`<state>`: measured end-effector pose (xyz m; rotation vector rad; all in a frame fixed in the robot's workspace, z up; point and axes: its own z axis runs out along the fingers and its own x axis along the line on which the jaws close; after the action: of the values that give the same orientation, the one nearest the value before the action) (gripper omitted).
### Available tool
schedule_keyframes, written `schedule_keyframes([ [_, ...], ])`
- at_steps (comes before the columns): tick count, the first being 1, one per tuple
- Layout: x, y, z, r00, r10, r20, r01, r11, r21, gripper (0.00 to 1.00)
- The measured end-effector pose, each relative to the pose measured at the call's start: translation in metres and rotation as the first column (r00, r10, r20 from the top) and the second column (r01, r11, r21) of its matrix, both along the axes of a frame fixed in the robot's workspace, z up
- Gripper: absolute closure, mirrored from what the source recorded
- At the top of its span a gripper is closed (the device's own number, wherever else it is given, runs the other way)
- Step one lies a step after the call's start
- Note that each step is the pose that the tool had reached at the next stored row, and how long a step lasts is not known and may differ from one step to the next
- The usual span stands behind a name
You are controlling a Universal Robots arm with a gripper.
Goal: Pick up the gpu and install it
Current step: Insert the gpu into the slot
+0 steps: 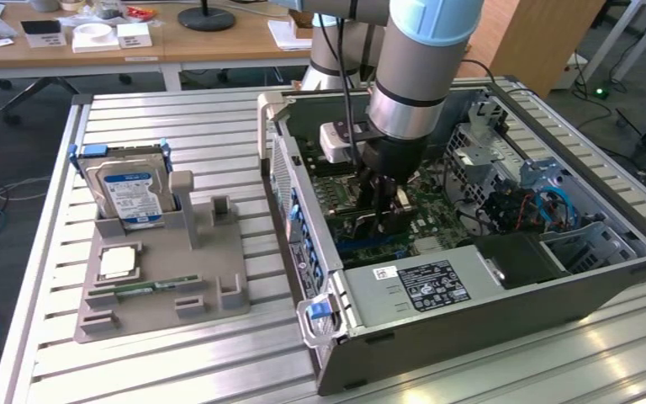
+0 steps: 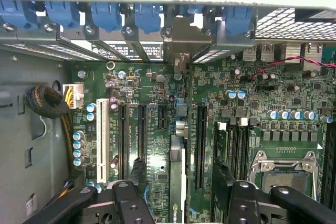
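Observation:
The gpu (image 2: 176, 179) stands on edge in a slot of the green motherboard (image 2: 152, 103), seen from above. Its silver end bracket (image 2: 181, 38) sits against the row of rear slots in the case. My gripper (image 2: 180, 174) hangs over it, open. One black finger (image 2: 137, 169) is on each side of the card, with a gap between each finger and the card. In the exterior view the gripper (image 1: 389, 215) reaches straight down into the open computer case (image 1: 469, 337), above the middle of the motherboard.
A grey fixture (image 1: 161, 286) on the exterior view's left holds a silver hard drive (image 1: 132, 192), a CPU (image 1: 119, 261) and a RAM stick (image 1: 149, 286). Inside the case are a grey power supply (image 1: 436, 282), drive cages (image 1: 486, 151), cables (image 1: 542, 206) and blue slot clips (image 2: 105, 17).

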<state>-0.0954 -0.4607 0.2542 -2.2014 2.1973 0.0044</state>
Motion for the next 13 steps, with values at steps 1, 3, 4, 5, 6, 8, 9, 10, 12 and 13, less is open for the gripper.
schedule_keyframes([
  [1, 0.0, 0.0, 0.0, 1.0, 0.0, 0.0, 0.0, 1.0, 0.0, 0.38],
  [3, 0.0, 0.0, 0.0, 1.0, 0.0, 0.0, 0.0, 1.0, 0.0, 0.45],
  [4, 0.0, 0.0, 0.0, 1.0, 0.0, 0.0, 0.0, 1.0, 0.0, 0.45],
  [5, 0.0, 0.0, 0.0, 1.0, 0.0, 0.0, 0.0, 1.0, 0.0, 0.45],
  [6, 0.0, 0.0, 0.0, 1.0, 0.0, 0.0, 0.0, 1.0, 0.0, 0.45],
  [8, 0.0, 0.0, 0.0, 1.0, 0.0, 0.0, 0.0, 1.0, 0.0, 0.53],
  [9, 0.0, 0.0, 0.0, 1.0, 0.0, 0.0, 0.0, 1.0, 0.0, 0.53],
  [10, 0.0, 0.0, 0.0, 1.0, 0.0, 0.0, 0.0, 1.0, 0.0, 0.59],
  [12, 0.0, 0.0, 0.0, 1.0, 0.0, 0.0, 0.0, 1.0, 0.0, 0.65],
  [13, 0.0, 0.0, 0.0, 1.0, 0.0, 0.0, 0.0, 1.0, 0.0, 0.65],
])
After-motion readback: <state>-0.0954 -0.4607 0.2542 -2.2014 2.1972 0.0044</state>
